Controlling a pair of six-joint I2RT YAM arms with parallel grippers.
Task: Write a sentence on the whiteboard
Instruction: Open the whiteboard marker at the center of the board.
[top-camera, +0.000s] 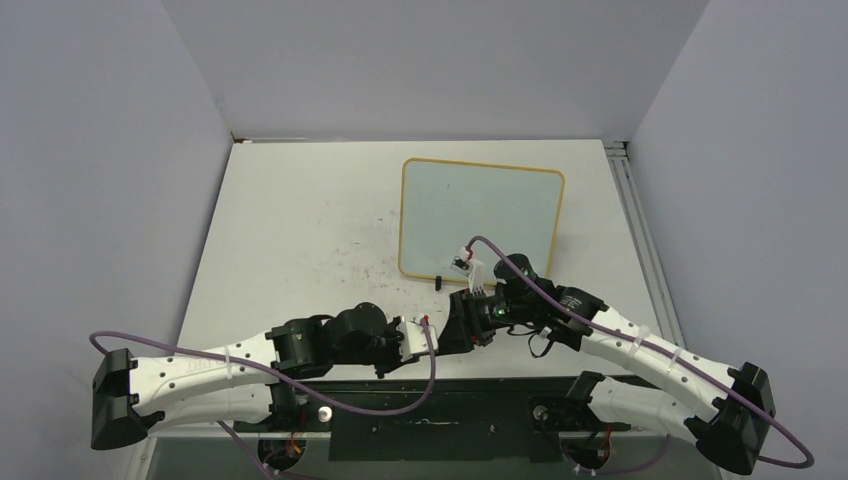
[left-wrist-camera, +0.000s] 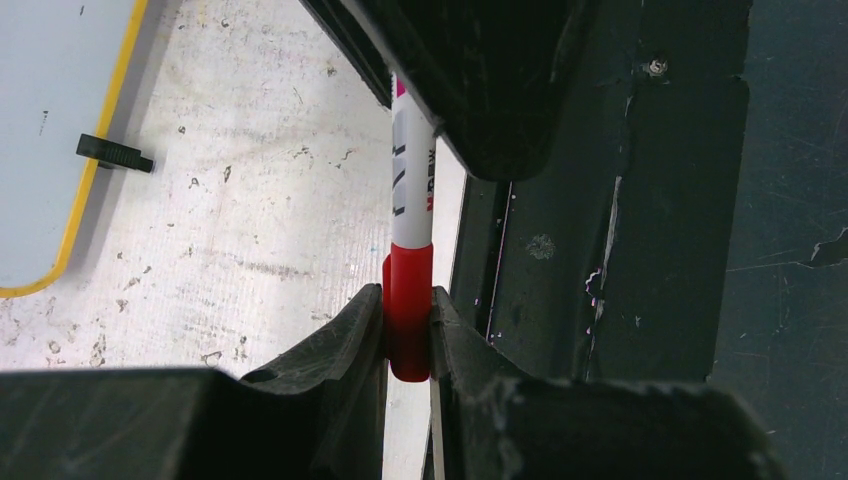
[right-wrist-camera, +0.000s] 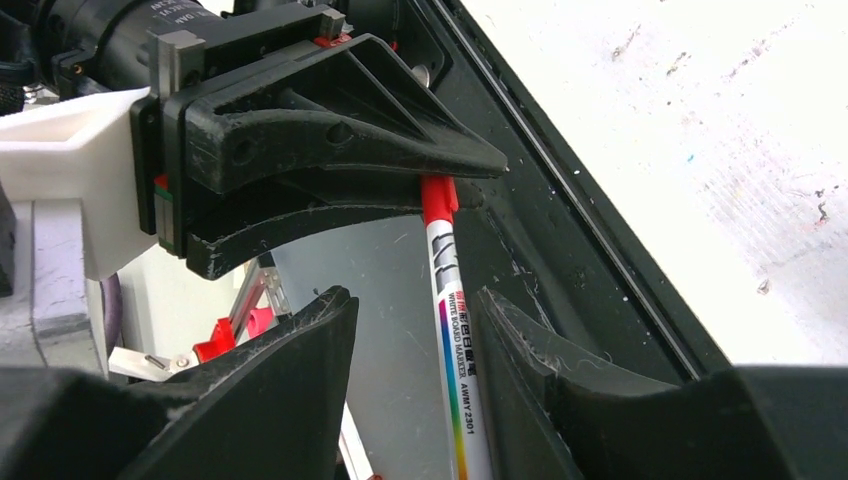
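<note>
Blank, the whiteboard (top-camera: 482, 215), lying flat well beyond both pairs of jaws. Between the two pairs, a marker (right-wrist-camera: 448, 320) bridging tip to tip. Red cap (left-wrist-camera: 410, 310) pinched fast in the nearly closed left gripper (left-wrist-camera: 408, 325). Barrel threaded through the right gripper (right-wrist-camera: 415, 310), jaws roughly half apart, gaps either side, nothing clamped. Likely arranged so to pull cap from barrel before writing. Legible on the barrel: "WHITE BOARD MARKER", "AWMY2301", beside a rainbow stripe; remaining print too blurred to read.

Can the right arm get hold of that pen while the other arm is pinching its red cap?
Probably yes: the marker's white barrel sticks out free of the left fingers and lies between the right fingers, with nothing else between them.
</note>
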